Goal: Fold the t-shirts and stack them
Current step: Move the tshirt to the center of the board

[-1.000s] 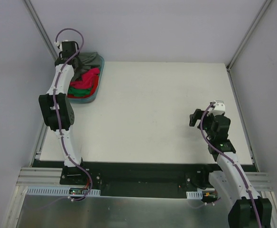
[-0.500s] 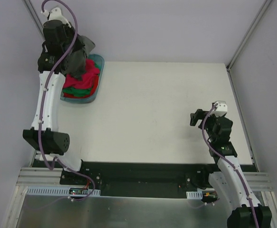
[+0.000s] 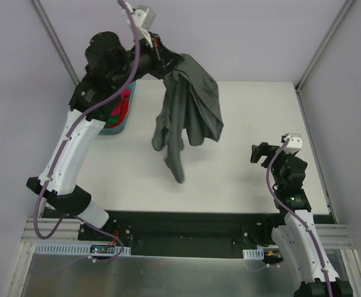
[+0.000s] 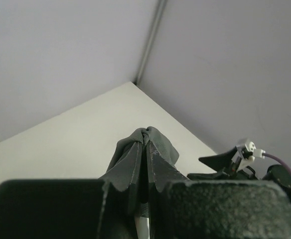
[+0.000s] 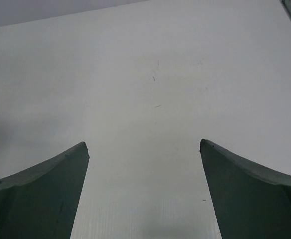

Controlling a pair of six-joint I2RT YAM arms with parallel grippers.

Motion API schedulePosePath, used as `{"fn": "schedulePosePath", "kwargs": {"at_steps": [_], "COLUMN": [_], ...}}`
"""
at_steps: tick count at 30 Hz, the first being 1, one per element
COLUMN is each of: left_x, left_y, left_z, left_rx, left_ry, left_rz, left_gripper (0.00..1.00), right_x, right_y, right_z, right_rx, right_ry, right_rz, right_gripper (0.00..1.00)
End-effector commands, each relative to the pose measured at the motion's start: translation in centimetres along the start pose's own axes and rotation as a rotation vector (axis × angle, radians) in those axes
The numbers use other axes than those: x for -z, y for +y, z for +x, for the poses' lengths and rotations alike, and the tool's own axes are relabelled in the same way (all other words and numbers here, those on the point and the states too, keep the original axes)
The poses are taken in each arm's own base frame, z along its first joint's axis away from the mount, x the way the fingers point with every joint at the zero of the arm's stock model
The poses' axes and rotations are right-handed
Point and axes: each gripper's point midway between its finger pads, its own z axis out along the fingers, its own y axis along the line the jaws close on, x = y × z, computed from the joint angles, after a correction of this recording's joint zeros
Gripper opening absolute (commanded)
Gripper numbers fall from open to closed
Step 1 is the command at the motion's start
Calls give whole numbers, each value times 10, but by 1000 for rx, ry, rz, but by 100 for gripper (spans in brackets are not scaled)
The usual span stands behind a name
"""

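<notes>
I am holding the dark grey t-shirt (image 3: 190,114) up in the air with the left hand (image 3: 168,67), whose fingers are pinching a bunched ridge of cloth tight between them. In the left wrist view that ridge is poking out just ahead of the fingertips. The rest of the shirt is hanging below this hand in a long crumpled drape. Its lowest tail is dangling toward the middle of the tabletop (image 3: 254,105), and I cannot tell whether it is touching.

Behind and beneath the left arm, the basket (image 3: 114,127) is holding the other t-shirts (image 3: 123,102), with red and pink showing. The right hand (image 3: 261,153) is waiting well off to the far side of the hanging cloth. Its fingers are spread wide with nothing between them, facing bare tabletop.

I am reading this as the carry-over step: one shirt is out, and nothing is laid flat or folded yet. Next I am expecting to lower the left hand so the cloth settles on the open tabletop between the two hands. Then I am planning to bring the right hand in to catch a free edge and spread the shirt. The bunching is likely to make finding a hem or shoulder awkward.
</notes>
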Motion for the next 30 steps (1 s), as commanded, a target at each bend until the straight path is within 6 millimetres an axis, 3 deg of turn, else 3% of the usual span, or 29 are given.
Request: {"fn": "schedulePosePath", "kwargs": {"at_steps": [1,5,8,12,13,14,16,20,24,27,30], "left_x": [-26,-33,-31,-12,-2,12,39,94,140,151,149], "left_y": [-50,-55,-35,24,42,62,93,131,161,165,165], "left_z": [6,23,67,166,187,224,263,333,386,408,414], "left_rx": [15,46,95,151,161,172,185,261,403,502,531], "left_ry": [14,58,151,313,334,395,437,543,625,641,632], "left_rz": [180,200,120,-133,-221,-311,-475,-644,-781,-800,-796], "left_gripper": [0,0,0,0,0,0,0,0,0,0,0], "right_x": [5,13,19,18,16,14,9,-4,-16,-24,-35], "right_y": [-16,-35,-46,-47,-46,-43,-38,-23,4,35,67], "right_z": [-17,-22,-23,-22,-20,-19,-17,-4,9,12,18], "right_rx": [-13,-35,-50,-55,-53,-50,-51,-54,-86,-143,-153], "right_ry": [-85,-139,-168,-162,-148,-134,-97,15,127,201,276], "right_rz": [93,203,267,270,264,250,228,152,17,-138,-231], "right_gripper": [96,96,96,96,96,96,96,96,96,96,96]}}
